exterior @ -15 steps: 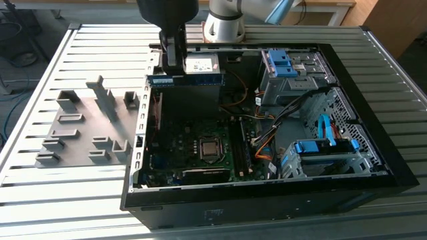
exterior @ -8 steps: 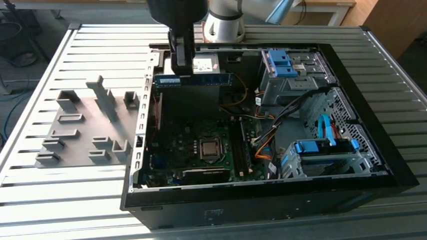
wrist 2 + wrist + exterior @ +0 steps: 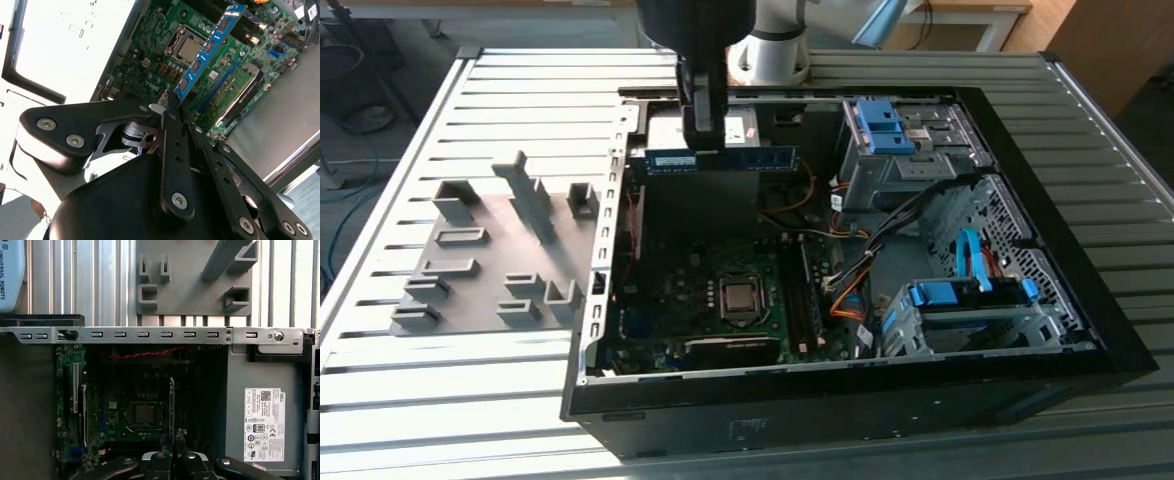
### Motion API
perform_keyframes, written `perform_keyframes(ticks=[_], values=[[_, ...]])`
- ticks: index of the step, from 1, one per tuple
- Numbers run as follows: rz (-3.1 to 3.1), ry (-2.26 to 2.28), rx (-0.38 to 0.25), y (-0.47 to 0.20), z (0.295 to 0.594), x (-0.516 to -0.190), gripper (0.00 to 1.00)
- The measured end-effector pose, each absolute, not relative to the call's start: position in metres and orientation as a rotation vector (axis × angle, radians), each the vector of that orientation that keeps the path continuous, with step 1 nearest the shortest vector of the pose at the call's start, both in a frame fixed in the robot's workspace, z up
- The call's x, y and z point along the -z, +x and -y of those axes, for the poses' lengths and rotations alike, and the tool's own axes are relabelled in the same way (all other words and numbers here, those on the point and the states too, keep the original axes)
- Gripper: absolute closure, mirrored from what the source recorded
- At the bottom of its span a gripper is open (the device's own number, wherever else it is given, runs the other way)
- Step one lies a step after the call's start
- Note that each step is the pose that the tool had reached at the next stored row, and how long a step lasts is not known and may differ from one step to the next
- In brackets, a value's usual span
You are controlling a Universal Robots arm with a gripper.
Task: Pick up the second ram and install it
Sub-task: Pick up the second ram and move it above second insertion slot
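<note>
Pickup done — gripper (image 3: 168, 99) pinched tight on the second ram (image 3: 210, 46) | stick hangs over the motherboard (image 3: 678, 292) inside the open case (image 3: 854, 400) | seating — not yet done.

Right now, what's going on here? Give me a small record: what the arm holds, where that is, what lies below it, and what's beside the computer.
Holding: gripper shut on the second ram, gripped near its middle
Position: in the air over the open computer case, not in a slot
Below: motherboard with its processor socket
Beside the case: grey slotted tray on the slatted table
</note>
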State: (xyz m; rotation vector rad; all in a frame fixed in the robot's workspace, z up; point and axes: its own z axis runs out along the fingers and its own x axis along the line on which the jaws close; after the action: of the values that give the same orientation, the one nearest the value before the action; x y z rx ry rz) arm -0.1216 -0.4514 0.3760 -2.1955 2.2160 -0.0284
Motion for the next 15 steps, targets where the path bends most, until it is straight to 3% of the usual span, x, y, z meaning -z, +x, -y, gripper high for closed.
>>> perform_keyframes(ticks=[15], values=[[-2.216,-2.196,0.028,-0.094,0.451,-0.376,0.86]])
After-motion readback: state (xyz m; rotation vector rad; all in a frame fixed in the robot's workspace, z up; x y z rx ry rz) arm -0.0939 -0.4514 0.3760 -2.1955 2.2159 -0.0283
